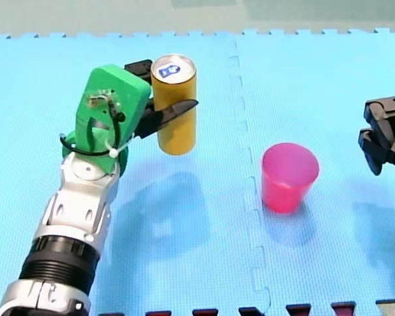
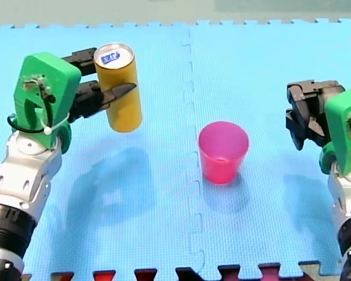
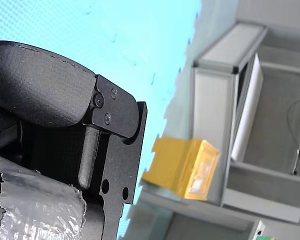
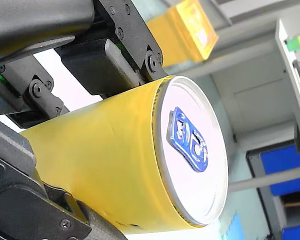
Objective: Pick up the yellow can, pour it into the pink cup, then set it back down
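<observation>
While my left hand (image 1: pixel 128 108) has its fingers clamped round the upper body of the yellow can (image 1: pixel 178 135), the can hangs near upright, clear of the blue foam mat (image 1: pixel 184 250) and well left of the pink cup (image 1: pixel 288 176). Right hand (image 2: pixel 307 114): at the mat's right side, apart from the cup. Handling note, as I judge it: I carry the can's top over the cup's mouth before tipping, roll slowly at the wrist, and keep the base off the rim.
</observation>
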